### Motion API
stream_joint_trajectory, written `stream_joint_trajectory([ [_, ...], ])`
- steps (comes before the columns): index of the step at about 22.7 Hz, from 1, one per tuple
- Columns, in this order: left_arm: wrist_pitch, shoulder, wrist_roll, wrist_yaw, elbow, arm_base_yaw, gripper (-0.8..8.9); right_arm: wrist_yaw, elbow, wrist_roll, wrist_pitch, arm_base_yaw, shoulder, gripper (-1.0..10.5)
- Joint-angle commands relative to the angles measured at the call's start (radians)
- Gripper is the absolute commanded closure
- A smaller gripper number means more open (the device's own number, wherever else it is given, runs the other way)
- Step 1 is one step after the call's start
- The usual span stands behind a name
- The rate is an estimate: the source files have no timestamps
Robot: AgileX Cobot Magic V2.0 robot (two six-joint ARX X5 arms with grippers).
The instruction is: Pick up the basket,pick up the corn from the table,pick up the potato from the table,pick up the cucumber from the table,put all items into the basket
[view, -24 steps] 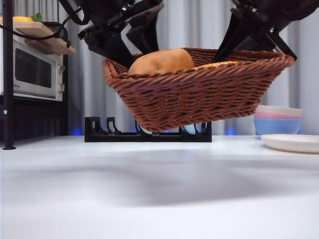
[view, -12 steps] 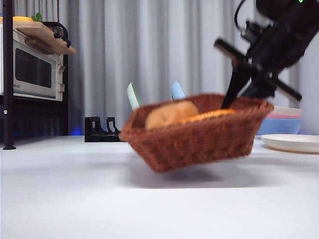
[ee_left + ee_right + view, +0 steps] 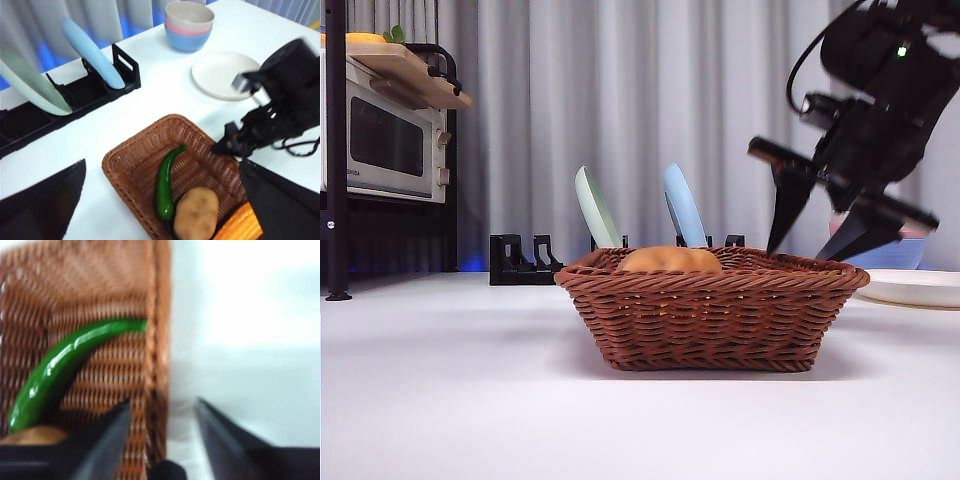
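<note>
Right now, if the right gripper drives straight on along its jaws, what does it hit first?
Most likely the basket's braided rim: in the right wrist view, the right gripper is open and straddles it, above it in the front view. Beyond lie the cucumber and the table.

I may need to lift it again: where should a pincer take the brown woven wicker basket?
Take the brown woven wicker basket by its braided rim from above, one jaw inside, one outside. The flaring walls are too wide to span, and the right pincer already hangs open there.

Right gripper (image 3: 820, 243) lowered, jaws spread apart and pointing down; left gripper (image 3: 160, 200) held high, jaws wide apart
</note>
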Motion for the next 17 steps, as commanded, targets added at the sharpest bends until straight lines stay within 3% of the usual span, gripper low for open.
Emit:
stream_joint_trajectory([
  [1,-0.013,0.002,0.027,-0.014,-0.003,0.003,2.84,0.005,-0.001,-0.084,0.002,-0.003,-0.068,4.1],
  [3,-0.047,-0.004,0.045,-0.085,-0.003,0.003,3.53,0.004,-0.001,-0.134,-0.004,-0.003,-0.148,4.1],
  [5,-0.108,-0.008,0.096,-0.11,-0.003,0.003,5.55,-0.004,-0.001,-0.185,-0.019,0.002,-0.243,4.2],
  [6,-0.141,-0.008,0.1,-0.109,-0.003,0.003,6.53,-0.003,-0.001,-0.221,-0.038,0.007,-0.295,4.8],
  [8,-0.191,-0.008,0.124,-0.109,-0.003,0.003,8.26,-0.002,-0.001,-0.276,-0.072,0.014,-0.372,7.2],
  [11,-0.229,-0.015,0.134,-0.114,-0.004,0.003,8.21,-0.001,-0.001,-0.314,-0.115,0.02,-0.454,9.7],
  [17,-0.233,-0.074,0.14,-0.114,-0.036,0.003,8.21,0.002,-0.024,-0.383,-0.152,0.042,-0.606,9.6],
])
